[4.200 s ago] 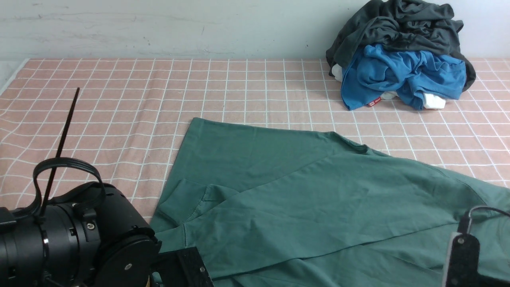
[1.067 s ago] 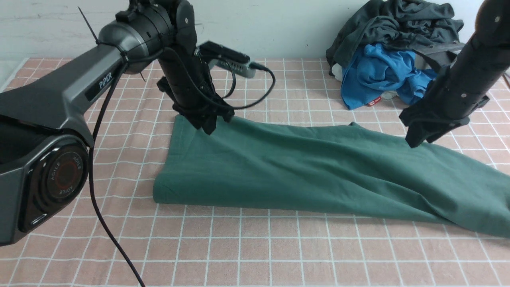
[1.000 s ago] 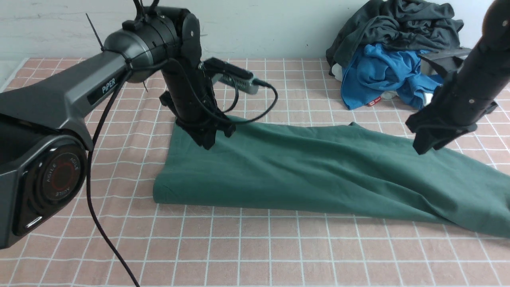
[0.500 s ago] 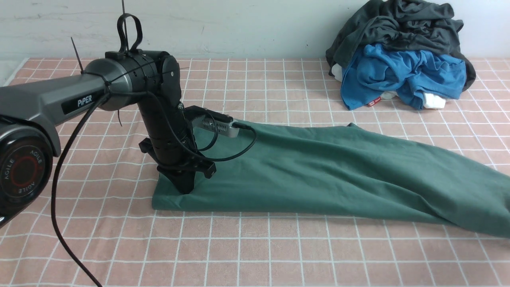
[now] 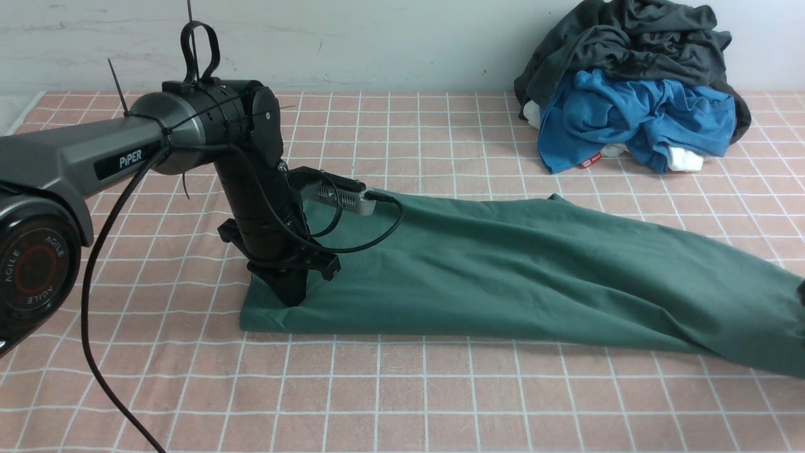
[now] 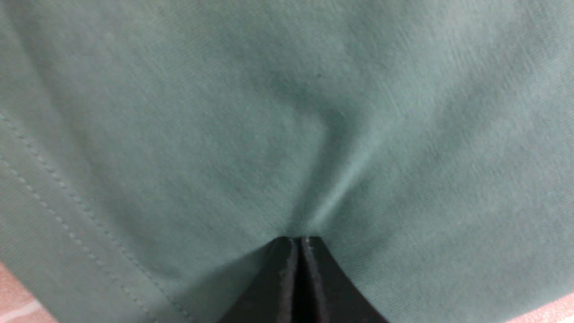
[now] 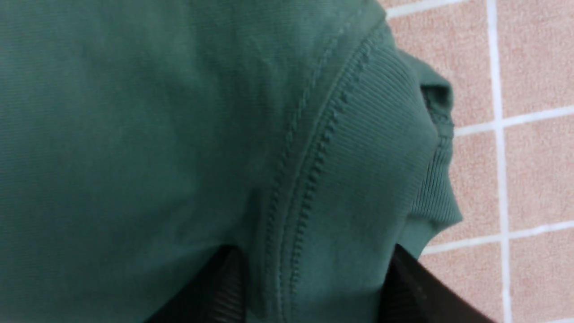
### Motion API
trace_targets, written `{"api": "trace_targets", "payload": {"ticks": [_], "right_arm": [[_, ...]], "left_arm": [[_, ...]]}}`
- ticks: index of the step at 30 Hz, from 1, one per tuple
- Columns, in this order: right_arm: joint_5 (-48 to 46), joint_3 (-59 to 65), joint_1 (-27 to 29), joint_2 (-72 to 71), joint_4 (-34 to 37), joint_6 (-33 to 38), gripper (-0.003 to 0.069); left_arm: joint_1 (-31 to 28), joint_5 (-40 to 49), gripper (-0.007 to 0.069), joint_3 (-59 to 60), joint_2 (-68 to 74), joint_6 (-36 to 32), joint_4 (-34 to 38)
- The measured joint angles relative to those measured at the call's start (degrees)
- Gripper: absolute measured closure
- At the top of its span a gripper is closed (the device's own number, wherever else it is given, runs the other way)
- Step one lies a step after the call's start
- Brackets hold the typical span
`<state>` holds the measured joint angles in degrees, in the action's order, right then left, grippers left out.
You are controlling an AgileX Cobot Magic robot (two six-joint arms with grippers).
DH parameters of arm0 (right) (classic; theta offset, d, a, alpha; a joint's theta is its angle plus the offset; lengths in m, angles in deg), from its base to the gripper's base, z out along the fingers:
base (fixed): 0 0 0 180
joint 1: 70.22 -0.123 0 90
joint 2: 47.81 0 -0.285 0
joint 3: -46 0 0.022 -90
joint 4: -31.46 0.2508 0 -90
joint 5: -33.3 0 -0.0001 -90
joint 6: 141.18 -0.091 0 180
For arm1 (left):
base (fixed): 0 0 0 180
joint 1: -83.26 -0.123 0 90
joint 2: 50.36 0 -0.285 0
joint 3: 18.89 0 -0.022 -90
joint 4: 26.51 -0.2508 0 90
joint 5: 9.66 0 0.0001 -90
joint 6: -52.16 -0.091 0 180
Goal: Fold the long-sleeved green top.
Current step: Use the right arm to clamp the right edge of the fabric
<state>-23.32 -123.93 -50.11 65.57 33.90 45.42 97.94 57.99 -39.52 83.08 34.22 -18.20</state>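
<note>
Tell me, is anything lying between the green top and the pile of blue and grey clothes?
No, only bare pink checked tablecloth lies between the green top and the clothes pile, as the front view shows.

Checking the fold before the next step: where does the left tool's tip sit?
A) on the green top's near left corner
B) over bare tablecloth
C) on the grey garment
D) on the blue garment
A: the left tool, jaws together, meets the green long-sleeved top at its near left corner.
</note>
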Motion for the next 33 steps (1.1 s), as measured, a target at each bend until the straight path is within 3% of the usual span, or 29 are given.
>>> {"api": "trace_targets", "payload": {"ticks": [3, 6, 13, 17, 19, 20, 21, 22, 23, 24, 26, 29, 33], "right_arm": [[0.25, -0.46, 0.0, -0.51, -2.44, 0.6, 0.054], [0.52, -1.82, 0.12, -0.56, -4.57, 0.6, 0.0625], [1.56, -4.95, 0.69, -0.44, -5.32, 0.89, 0.0622], [1.56, -5.24, 0.69, 0.18, -5.8, 0.98, 0.0561], [1.43, -5.24, 0.73, 1.19, -6.9, 0.55, 0.0445], [1.43, -5.24, 0.73, 1.25, -7.06, 0.1, 0.0423], [1.43, -5.24, 0.86, 1.68, -7.72, -1.56, 0.0343], [1.43, -5.24, 0.92, 1.79, -7.97, -2.14, 0.0332], [1.43, -5.24, 1.32, 2.05, -9.04, -4.95, 0.0218], [1.43, -5.24, 1.33, 2.05, -9.19, -5.64, 0.0208], [1.5, -5.24, 1.85, 2.12, -10.45, -8.49, 0.0092], [2.26, -5.24, 2.15, 2.35, -10.83, -9.21, 0.003], [3.05, -5.24, 2.2, 3.63, -9.63, -9.36, 0.0025]], "left_arm": [[0.0, 0.0, 0.0628, 0.0, 0.0, -0.25, 0.0], [0.0, 0.0, 0.0628, 0.0, 0.0, -0.39, 0.0], [0.0, 0.0, 0.0628, 0.0, 0.0, -1.21, 0.0], [0.0, 0.0, 0.0628, 0.0, 0.0, -1.78, 0.0], [0.0, 0.0, 0.0628, 0.0, 0.0, -1.91, 0.0], [0.0, 0.0, 0.0628, 0.0, 0.0, -1.91, 0.0], [0.0, 0.0, 0.0628, 0.0, 0.0, -1.91, 0.0], [0.0, 0.0, 0.0628, 0.0, 0.0, -1.91, 0.0], [0.0, 0.0, 0.0628, 0.0, 0.0, -1.91, 0.0], [0.0, 0.0, 0.0628, 0.0, 0.0, -1.91, 0.0], [0.0, 0.0, 0.0628, 0.0, 0.0, -1.91, 0.02], [0.0, 0.0, 0.0628, 0.0, 0.0, -1.91, 0.02], [0.0, 0.0, 0.0628, 0.0, 0.0, -1.98, 0.02]]}}
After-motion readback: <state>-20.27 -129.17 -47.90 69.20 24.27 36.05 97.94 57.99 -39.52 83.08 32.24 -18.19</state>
